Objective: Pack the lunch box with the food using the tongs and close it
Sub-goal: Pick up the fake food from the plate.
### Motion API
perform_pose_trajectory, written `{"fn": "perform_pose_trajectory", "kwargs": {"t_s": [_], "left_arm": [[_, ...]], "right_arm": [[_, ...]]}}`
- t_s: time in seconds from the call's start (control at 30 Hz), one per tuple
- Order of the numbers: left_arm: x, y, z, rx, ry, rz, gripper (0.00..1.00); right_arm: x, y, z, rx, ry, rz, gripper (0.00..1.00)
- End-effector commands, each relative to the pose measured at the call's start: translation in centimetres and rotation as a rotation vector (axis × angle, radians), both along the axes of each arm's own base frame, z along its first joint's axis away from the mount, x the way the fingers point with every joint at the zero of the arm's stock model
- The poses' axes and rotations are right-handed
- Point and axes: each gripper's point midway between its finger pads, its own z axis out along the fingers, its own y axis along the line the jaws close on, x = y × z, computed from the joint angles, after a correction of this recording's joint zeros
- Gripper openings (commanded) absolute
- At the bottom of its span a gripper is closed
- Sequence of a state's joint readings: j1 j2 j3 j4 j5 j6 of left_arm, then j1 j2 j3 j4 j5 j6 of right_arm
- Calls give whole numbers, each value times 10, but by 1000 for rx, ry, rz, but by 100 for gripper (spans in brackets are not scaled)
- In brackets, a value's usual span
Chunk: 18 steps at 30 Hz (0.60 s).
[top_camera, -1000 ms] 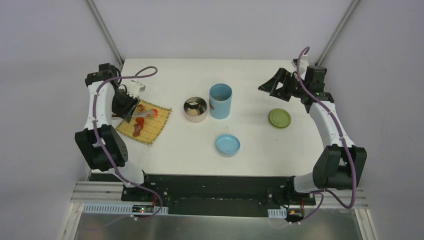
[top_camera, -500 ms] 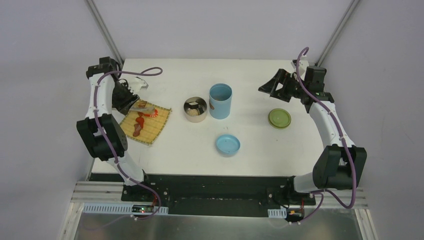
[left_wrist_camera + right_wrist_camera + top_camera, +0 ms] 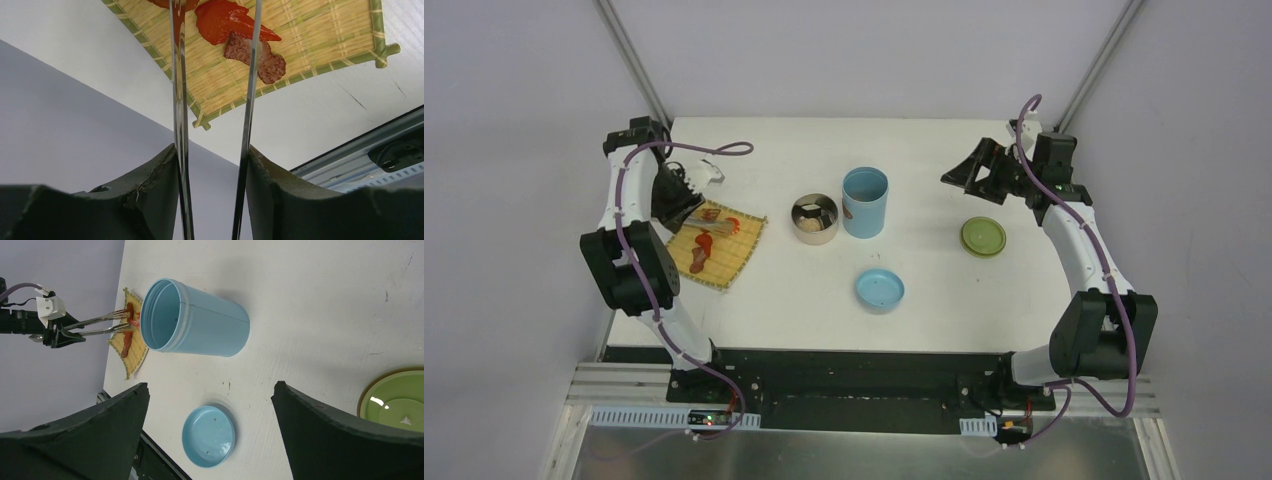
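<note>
While the left arm is standing folded along the left edge of the bench, its end effector is clamping the tongs by both thin arms and angling them down over the bamboo mat. The right end effector is hanging wide open and empty above the far right. The mat is lying near the left edge, with bare bench separating it from the steel bowl and open light-blue cylinder. The silver tongs are crossing over a red shrimp and a brown piece.
</note>
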<state>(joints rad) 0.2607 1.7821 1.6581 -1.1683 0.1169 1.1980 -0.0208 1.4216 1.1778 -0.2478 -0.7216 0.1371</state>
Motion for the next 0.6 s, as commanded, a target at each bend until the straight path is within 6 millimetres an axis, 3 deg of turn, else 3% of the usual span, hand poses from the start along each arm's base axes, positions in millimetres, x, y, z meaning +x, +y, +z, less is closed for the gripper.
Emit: {"fn": "perform_pose_trajectory", "kwargs": {"t_s": [0.0,0.33,0.57], "left_arm": [[-16,-5,0,-2,52,-45,47],[-29,-13,0,-18,75,-61,47],[-21,-12,-3,32,40,-22,43]], "right_arm": [[1,2,19,-13,-63,16,98],[0,2,19,-5,-60,17,98],[1,2,20,-5,-61,15,98]]}}
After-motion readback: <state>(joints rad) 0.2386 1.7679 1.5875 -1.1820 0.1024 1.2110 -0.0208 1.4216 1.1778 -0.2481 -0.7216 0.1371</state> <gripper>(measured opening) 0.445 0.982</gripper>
